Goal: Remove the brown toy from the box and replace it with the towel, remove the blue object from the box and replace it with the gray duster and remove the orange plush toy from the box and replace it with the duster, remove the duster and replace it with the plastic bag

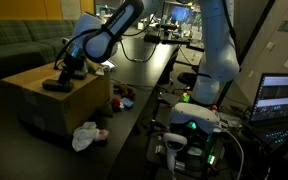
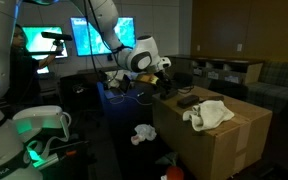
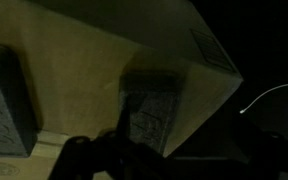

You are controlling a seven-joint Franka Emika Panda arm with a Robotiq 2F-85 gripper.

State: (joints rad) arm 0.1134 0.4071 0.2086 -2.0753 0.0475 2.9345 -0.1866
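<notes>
The duster (image 1: 56,86) lies on top of the box (image 1: 44,112), next to a white towel (image 2: 209,113). The gripper (image 1: 63,72) hangs just above the duster with its jaws wide apart, and it seems to hold nothing. The bag (image 1: 86,135) lies down beside the box.

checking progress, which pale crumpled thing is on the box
the cream cloth towel, atop the tan cardboard box; the white wrinkly plastic bag lies on the table beside it

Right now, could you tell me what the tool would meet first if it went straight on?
The tool points down: probably the gray duster on the box, or cardboard beside it; depth unclear.
</notes>
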